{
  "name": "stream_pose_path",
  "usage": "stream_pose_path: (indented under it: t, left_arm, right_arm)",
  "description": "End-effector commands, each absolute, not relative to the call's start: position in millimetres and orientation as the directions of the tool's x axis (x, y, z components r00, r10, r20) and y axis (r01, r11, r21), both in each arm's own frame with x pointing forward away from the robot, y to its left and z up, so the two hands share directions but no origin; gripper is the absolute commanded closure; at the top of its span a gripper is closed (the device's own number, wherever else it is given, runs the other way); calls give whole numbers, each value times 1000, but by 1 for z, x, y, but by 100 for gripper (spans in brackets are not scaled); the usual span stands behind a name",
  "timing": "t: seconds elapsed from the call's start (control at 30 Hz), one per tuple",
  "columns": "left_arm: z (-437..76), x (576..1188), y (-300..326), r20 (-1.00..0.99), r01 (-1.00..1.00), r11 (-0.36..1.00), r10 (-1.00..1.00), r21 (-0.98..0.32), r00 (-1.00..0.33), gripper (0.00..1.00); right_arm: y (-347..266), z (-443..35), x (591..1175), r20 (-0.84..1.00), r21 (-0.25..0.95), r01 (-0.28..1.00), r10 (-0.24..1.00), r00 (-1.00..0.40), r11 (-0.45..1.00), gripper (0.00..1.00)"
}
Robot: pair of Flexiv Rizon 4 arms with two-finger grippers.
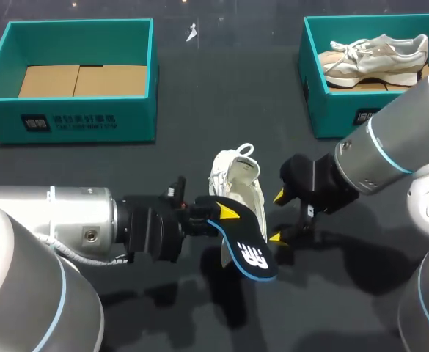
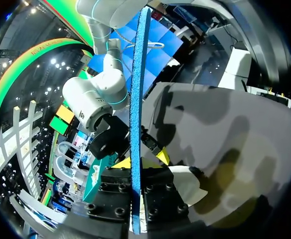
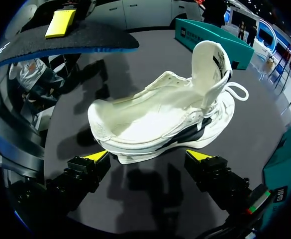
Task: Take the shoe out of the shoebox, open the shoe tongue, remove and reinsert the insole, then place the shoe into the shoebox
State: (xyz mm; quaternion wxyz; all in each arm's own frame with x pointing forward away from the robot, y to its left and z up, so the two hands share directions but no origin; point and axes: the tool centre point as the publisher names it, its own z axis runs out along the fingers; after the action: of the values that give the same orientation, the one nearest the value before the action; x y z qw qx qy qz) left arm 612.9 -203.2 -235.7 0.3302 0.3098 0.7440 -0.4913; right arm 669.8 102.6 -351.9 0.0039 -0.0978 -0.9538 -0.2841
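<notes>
Dark grey surface (image 1: 199,95), matt, crossed by soft shadows of the arms. At its far left, a teal box (image 1: 75,121) lined with brown cardboard (image 1: 82,79). At its far right, a second teal box (image 1: 331,110) with a beige shoe (image 1: 379,55) lying inside. Between the two and nearer, outside either box, a white shoe (image 1: 236,180) resting on its sole on the bare surface, tongue (image 3: 212,59) standing up, inside laid open.

Clamped in the left gripper (image 1: 225,214), fingers pressed on it from both sides: a black insole (image 1: 247,249) with a blue edge, held clear of the surface just beside the shoe.

On the shoe's other side, the right gripper (image 1: 276,216), spread wide and grasping nothing. From the right wrist, yellow tips low over the surface, close against the shoe's side. Cannot tell whether either tip touches the sole.
</notes>
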Motion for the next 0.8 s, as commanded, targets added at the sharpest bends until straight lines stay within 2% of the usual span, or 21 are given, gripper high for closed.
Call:
stream_pose_path:
  t: [0.03, 0.3, 0.8]
  left_arm:
    - [-237, 612, -204, -793, 784, 326, 141, -529, -593, 100]
    - [-240, 610, -205, -781, 776, 322, 147, -542, -606, 100]
    - [-241, 610, -206, -762, 757, 330, 143, -564, -631, 100]
  right_arm:
    - [106, -353, 663, 45, 533, 179, 183, -982, 827, 0]
    - [108, -353, 660, 21, 526, 135, 146, -989, 840, 0]
    - [108, -355, 662, 46, 528, 148, 145, -988, 836, 0]
